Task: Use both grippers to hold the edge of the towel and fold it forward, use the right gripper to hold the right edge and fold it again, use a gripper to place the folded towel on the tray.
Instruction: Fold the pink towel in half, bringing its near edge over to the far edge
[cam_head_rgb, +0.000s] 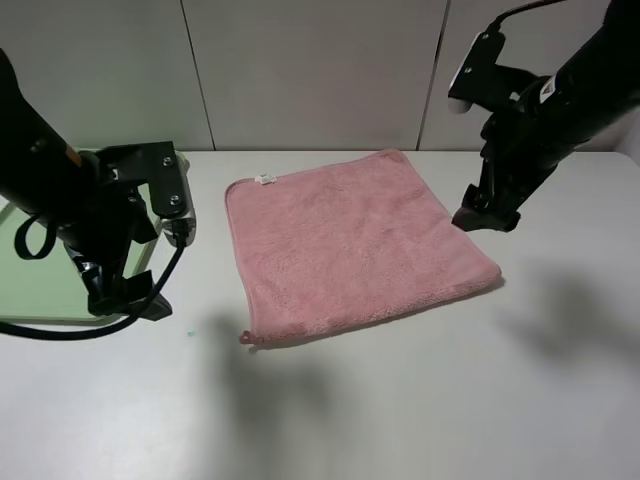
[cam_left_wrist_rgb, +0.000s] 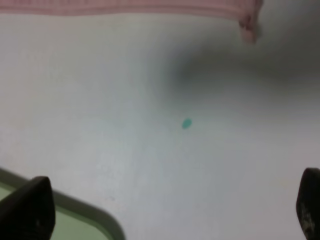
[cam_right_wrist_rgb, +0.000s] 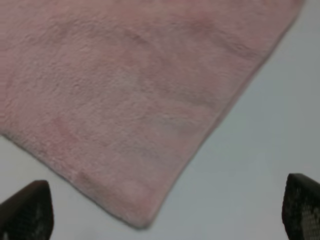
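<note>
The black two-fingered left gripper (cam_head_rgb: 125, 295) and right gripper (cam_head_rgb: 487, 220) gape wide and empty at eight and three o'clock of the fluffy dusty-pink square towel (cam_head_rgb: 355, 240), which lies flat and unfolded. Both folds and the move onto the light-green plastic tray (cam_head_rgb: 30, 288), at nine o'clock, are not yet done.

Smooth white matte tabletop (cam_head_rgb: 400, 420) fills the scene; at its far edge rises a pale grey panelled wall (cam_head_rgb: 320, 70) divided by thin dark vertical seams (cam_head_rgb: 197, 75); soft shadows (cam_head_rgb: 270, 400) lie near

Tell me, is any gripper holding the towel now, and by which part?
Nothing is held. The left gripper and the right gripper are both open and empty; the towel lies flat on the table.
</note>
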